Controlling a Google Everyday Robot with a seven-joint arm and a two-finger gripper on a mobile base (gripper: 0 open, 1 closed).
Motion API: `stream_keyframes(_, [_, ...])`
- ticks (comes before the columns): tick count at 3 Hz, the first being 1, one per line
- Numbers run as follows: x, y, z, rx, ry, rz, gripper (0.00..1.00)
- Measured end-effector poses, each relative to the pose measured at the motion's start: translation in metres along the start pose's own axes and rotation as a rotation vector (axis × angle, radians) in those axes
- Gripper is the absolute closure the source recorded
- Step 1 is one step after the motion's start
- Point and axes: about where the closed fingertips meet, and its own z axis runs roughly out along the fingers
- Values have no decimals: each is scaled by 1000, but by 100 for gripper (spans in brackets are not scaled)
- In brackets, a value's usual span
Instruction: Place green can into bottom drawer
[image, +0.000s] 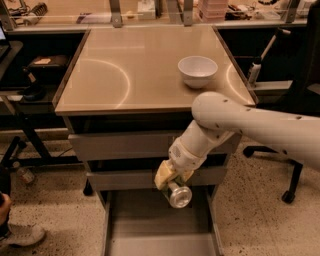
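— One question: how much of the can (179, 194) do you actually see?

— Little. Its silver end faces me. The body is tucked behind the yellowish jaws, so I can't make out its colour. The jaws are closed around it.

— Where's the gripper (171, 184)?

— Low in front of the cabinet, level with the middle drawer (120, 180) and above the open bottom drawer (150, 225). The can hangs over that drawer's rear part. As far as I can tell, it isn't touching the floor of the drawer.

— Is the whole drawer in view?

— No. Its near end is cut off at the bottom edge. My arm (240, 125) also covers the right part of the top drawer (120, 146) and of the middle one.

— Anything else around?

— A white bowl (197, 70) sits on the surface (125, 65), back right, well apart from the can. An office chair (300, 85) stands at the right, partly cut off. A shoe (22, 234) shows at the lower left.
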Motion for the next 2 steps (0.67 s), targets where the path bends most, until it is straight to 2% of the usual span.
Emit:
stream_keyframes(1, [0,-41,74,-105,-15,112,100])
stream_keyframes(2, [0,-41,74,-106,-15,112,100])
